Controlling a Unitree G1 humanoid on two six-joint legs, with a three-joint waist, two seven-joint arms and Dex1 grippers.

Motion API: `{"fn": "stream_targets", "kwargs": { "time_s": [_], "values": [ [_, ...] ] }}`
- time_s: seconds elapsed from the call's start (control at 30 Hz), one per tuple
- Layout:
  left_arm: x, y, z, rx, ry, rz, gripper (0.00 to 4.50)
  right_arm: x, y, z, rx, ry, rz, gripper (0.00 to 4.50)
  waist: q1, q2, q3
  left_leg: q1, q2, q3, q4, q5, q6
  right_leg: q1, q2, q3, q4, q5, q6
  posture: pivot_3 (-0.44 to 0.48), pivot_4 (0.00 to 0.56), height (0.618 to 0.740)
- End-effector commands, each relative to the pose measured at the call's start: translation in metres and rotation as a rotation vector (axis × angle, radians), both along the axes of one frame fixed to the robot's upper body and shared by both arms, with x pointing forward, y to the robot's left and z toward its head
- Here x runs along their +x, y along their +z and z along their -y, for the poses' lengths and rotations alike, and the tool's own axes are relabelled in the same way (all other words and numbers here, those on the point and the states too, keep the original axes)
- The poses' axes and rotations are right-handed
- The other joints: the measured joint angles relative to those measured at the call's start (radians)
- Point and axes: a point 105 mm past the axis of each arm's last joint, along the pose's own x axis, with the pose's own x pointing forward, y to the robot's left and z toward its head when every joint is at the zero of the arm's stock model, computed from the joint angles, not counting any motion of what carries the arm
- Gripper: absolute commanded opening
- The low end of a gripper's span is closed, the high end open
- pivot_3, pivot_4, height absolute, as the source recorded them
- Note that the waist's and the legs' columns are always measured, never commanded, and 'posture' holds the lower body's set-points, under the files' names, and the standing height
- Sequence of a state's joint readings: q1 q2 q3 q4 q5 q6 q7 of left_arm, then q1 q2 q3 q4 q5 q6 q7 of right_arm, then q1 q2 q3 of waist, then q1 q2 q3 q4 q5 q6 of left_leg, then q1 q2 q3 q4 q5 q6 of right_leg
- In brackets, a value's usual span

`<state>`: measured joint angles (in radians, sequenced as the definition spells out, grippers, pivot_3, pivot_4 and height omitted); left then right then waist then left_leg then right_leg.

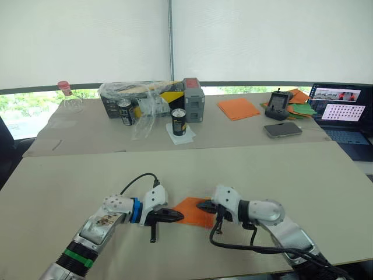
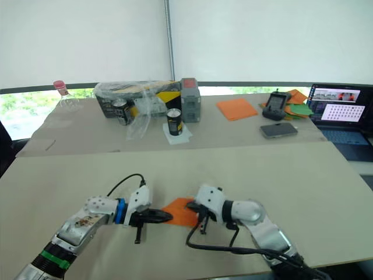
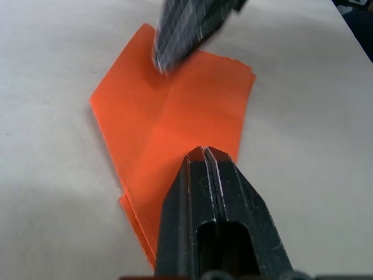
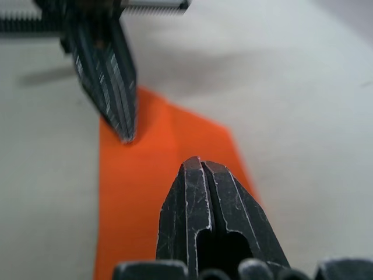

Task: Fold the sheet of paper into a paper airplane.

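Right gripper [image 4: 201, 166] rises from the bottom edge at centre, its two black fingers [image 4: 186, 204] pressed together with no gap, tips meeting just below the middle of the frame. Under and beyond them lies the sheet of paper [image 4: 151, 175], bright orange and flat on the pale table [image 4: 291, 87], running from the lower left up to an angled edge near the centre. From the upper left the left gripper [image 4: 125, 135] comes down, its ridged dark fingers also closed, the tip on the paper's far edge. The two tips point toward each other, near but apart, with orange paper between them.
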<state>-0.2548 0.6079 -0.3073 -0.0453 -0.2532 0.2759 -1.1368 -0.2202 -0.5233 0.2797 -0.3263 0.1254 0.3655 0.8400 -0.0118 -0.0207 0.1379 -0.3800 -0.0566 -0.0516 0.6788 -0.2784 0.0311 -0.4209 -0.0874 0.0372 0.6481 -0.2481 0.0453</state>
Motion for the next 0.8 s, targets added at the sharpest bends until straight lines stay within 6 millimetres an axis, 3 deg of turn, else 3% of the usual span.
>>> {"fn": "stream_targets", "kwargs": {
  "time_s": [0.03,0.13,0.27,0.43,0.57,0.8],
  "values": [
    [-0.007,-0.027,-0.009,0.084,0.034,-0.069,0.00,0.005,0.029,0.011,0.117,-0.060,0.004,0.03,0.000,0.000,0.000,0.000,0.000,0.000,0.000,0.000,0.000,0.000,0.000,0.000,0.000,0.000,0.000,0.000,0.150,0.740],
    [-0.005,-0.026,-0.008,0.065,0.051,-0.072,0.00,0.006,0.024,0.026,0.135,-0.112,-0.115,0.03,0.002,0.000,0.000,0.001,0.000,0.000,0.000,0.000,0.000,0.001,0.000,0.000,0.000,0.000,0.000,0.000,0.150,0.740],
    [-0.002,-0.024,-0.007,0.048,0.066,-0.070,0.00,0.005,0.006,0.042,0.119,-0.172,-0.293,1.25,0.005,0.000,-0.001,0.001,0.000,0.000,0.000,0.000,0.000,0.001,-0.001,0.000,0.000,0.000,0.000,0.000,0.150,0.740],
    [-0.001,-0.024,-0.008,0.046,0.072,-0.067,0.00,0.013,-0.005,0.048,0.099,-0.227,-0.327,2.91,0.007,0.001,-0.001,0.002,0.000,0.000,0.000,0.000,0.001,0.002,-0.001,0.000,0.000,0.000,0.000,0.000,0.150,0.740],
    [0.000,-0.025,-0.012,0.051,0.088,-0.068,0.00,0.009,-0.002,0.033,0.149,-0.158,-0.401,2.91,0.006,0.001,-0.001,0.002,0.000,0.000,0.000,0.000,0.000,0.002,-0.001,0.001,0.000,0.000,0.000,0.000,0.150,0.740],
    [-0.001,-0.026,-0.014,0.057,0.094,-0.065,0.00,0.010,-0.002,0.026,0.208,-0.133,-0.484,2.91,0.006,0.001,-0.001,0.002,0.000,0.000,0.000,0.000,0.000,0.002,-0.001,0.001,0.000,0.000,0.000,0.000,0.150,0.740]
  ]
}}
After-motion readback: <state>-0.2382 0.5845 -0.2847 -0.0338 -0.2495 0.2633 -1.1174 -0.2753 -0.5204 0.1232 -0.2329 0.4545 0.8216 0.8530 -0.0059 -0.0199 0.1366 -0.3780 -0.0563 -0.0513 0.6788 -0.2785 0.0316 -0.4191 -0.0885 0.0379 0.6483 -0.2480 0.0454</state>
